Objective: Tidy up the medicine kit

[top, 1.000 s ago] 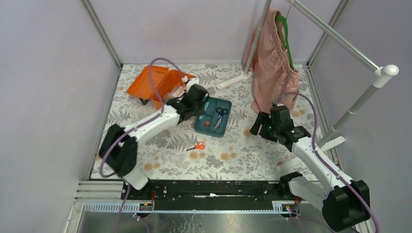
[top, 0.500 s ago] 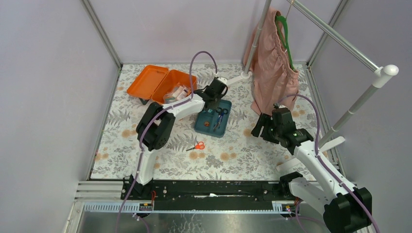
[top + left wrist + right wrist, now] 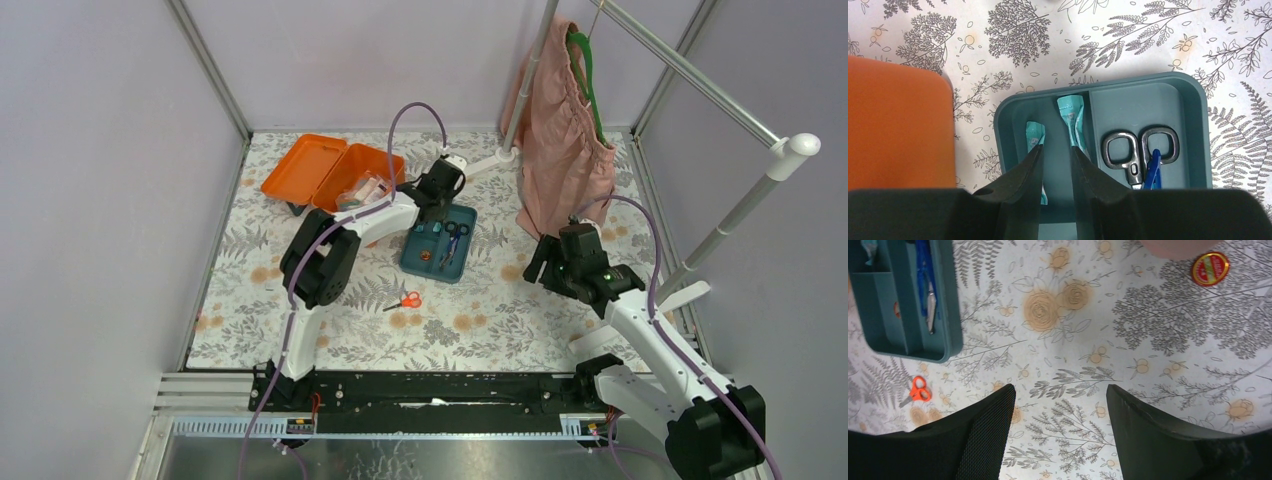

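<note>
The orange medicine kit (image 3: 330,175) lies open at the back left, lid flat, with packets in its base; its orange wall (image 3: 898,125) fills the left of the left wrist view. Its teal insert tray (image 3: 462,250) sits on the table to the right of it. In the tray (image 3: 1198,125) lie two teal packets (image 3: 1071,117), steel-handled scissors (image 3: 1140,150) and a blue item. My left gripper (image 3: 1055,150) hangs over the tray's left compartment, its jaws slightly apart with a packet beside each finger and nothing between them. My right gripper (image 3: 1060,405) is open above bare tablecloth.
Small orange scissors (image 3: 405,300) lie in front of the tray. A round red and yellow tin (image 3: 1210,268) sits on the cloth near a pink garment (image 3: 565,130) on a green hanger. The rack's white pole and foot (image 3: 480,165) stand behind the tray.
The left arm swung from the orange kit over to the tray, and its jaws have since parted, leaving a teal packet in the tray. The right arm barely shifted.
</note>
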### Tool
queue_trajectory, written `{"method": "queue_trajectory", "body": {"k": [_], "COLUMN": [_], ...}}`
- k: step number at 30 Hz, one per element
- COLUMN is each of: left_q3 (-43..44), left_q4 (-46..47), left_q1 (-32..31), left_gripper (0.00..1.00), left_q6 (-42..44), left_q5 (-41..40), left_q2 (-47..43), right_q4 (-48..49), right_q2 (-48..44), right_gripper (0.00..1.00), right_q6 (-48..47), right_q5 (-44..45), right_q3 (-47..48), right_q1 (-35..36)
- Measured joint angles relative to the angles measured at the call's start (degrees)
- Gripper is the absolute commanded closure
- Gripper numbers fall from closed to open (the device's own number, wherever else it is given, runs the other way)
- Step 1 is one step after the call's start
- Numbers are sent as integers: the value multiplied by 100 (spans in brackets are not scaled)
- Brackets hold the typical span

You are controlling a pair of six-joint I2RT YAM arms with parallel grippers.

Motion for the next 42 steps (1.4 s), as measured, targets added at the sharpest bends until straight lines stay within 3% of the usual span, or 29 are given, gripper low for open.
{"method": "queue_trajectory", "body": {"k": [8,20,29,42], "left_q3": [-81,-2081,-3456,-3550], "left_q4": [-83,-39,-306,-339], "left_q1": [26,46,46,46], "left_gripper": [58,57,57,57], "left_q6": [-210,-992,-1495,-1652], "left_q5": [-20,-52,35,160], "left_q2": [-247,-3080,-3915,-4374], "right_q4": [-435,-542,-514,-118], "right_q2": [332,1296,1993,2986], "right_gripper": [24,23,24,28], "right_q6": [151,-74,-365,-588], "right_q5": [715,828,590,417], "right_q3": [168,715,1097,1172], "right_q1": [-98,-1189,-1755,-2205]}}
